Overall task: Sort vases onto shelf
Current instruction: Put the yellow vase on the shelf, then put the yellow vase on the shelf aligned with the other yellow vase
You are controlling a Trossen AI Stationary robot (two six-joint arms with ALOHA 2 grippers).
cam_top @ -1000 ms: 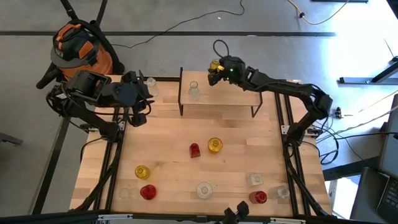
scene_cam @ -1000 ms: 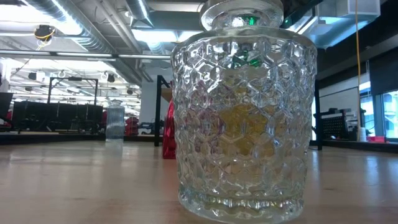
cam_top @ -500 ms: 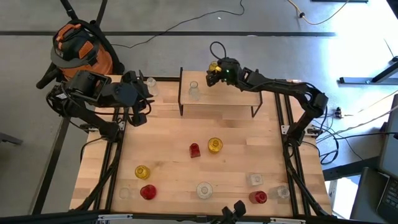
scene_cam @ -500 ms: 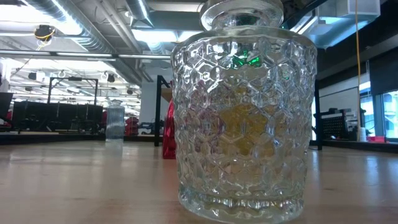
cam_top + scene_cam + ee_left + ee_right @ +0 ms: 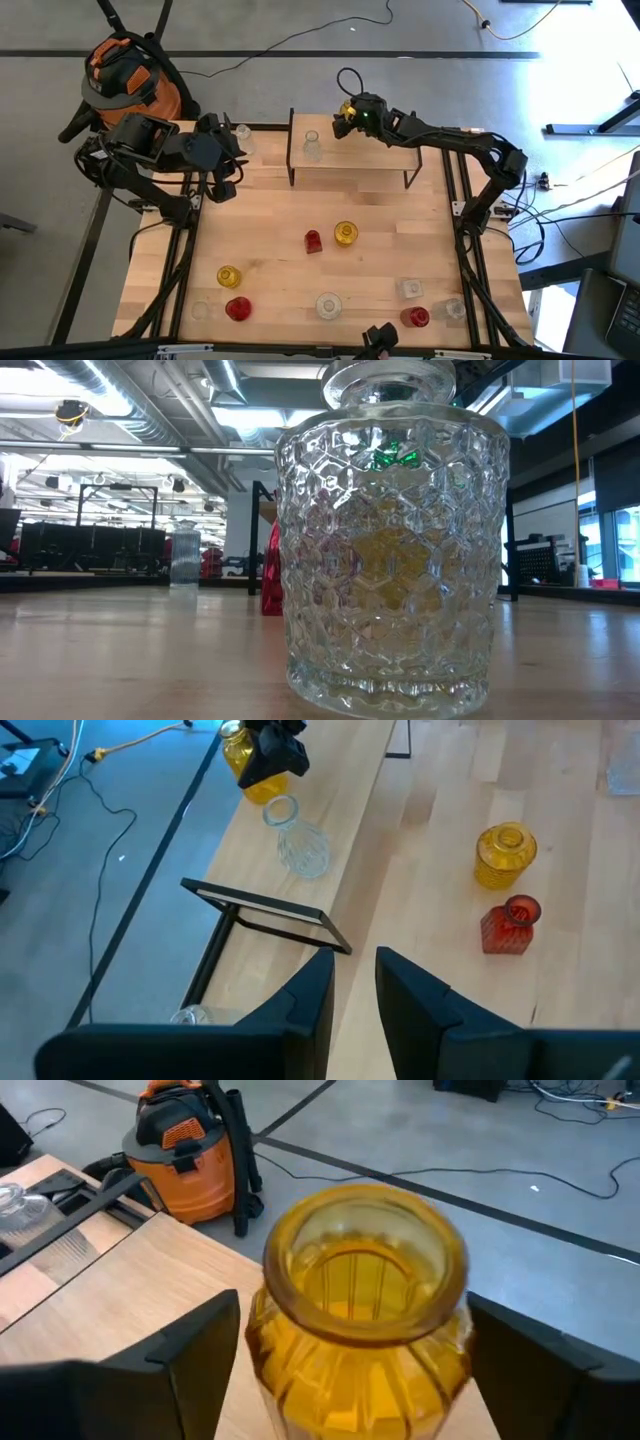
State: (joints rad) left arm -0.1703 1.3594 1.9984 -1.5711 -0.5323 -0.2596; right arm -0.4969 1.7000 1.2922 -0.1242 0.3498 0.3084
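Observation:
A yellow ribbed vase [image 5: 358, 1330] stands upright on the shelf [image 5: 370, 160] at its far edge [image 5: 250, 765]. My right gripper [image 5: 355, 1310] is open, one finger on each side of the vase's body; it reaches in from the table's right [image 5: 343, 110]. A clear vase [image 5: 311, 145] stands on the shelf beside it. My left gripper [image 5: 350, 995] hovers over the table's far left corner [image 5: 228, 170], its fingers a narrow gap apart with nothing between them. Several yellow, red and clear vases stand on the table, among them a red one [image 5: 313, 241] and a yellow one [image 5: 346, 233]. My right gripper has its fingers level on either side of the yellow vase's body. A sliver of wood shows between one finger [image 5: 200, 1345] and the glass. Whether the other finger [image 5: 525, 1360] touches the vase, I cannot tell. The vase stands upright on the shelf.
A clear vase [image 5: 241, 131] stands at the table's far left corner, by the shelf's black leg frame [image 5: 270, 912]. Near the front edge stand more vases [image 5: 329, 305] [image 5: 416, 317] [image 5: 238, 309]. A faceted clear vase [image 5: 390, 550] fills the low view. An orange vacuum [image 5: 125, 70] stands on the floor.

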